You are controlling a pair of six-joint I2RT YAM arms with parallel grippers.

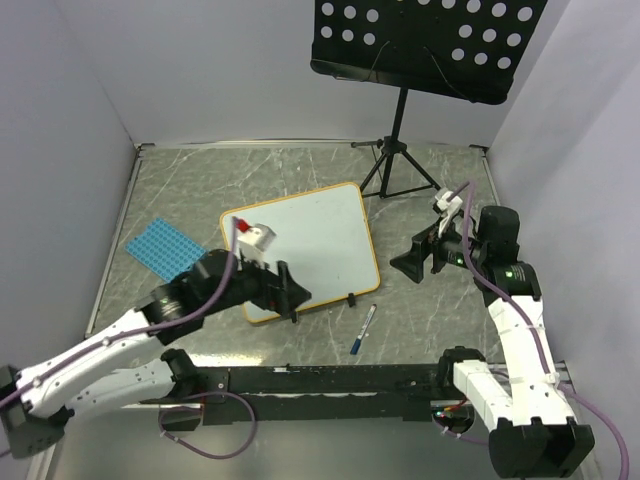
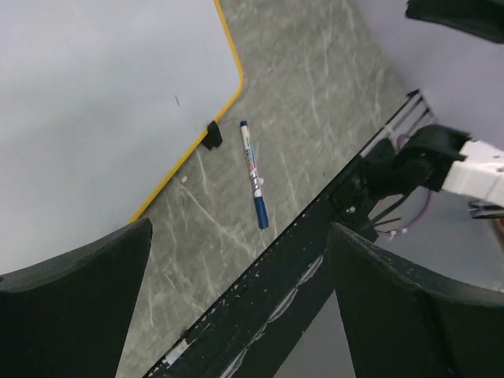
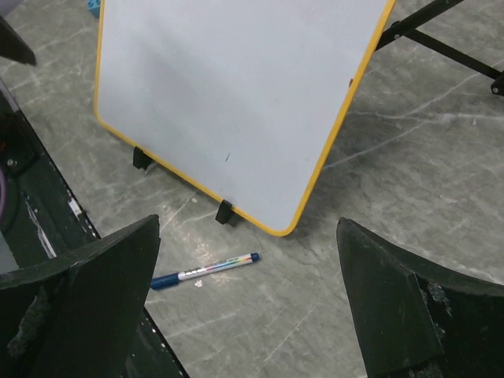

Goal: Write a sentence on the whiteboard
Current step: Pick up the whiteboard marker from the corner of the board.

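The marker (image 1: 363,330) lies on the table (image 1: 180,190) just off the near right corner of the whiteboard (image 1: 310,235), long axis roughly near-to-far. It sits between the left gripper (image 1: 292,293) and right gripper (image 1: 412,258), neither clearly closer. Both are spread wide, holding and touching nothing. The whiteboard is blank.

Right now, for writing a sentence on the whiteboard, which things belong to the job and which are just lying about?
For the job: whiteboard, blank; blue marker, lying loose beside it.
Lying about: black music stand; blue studded mat.
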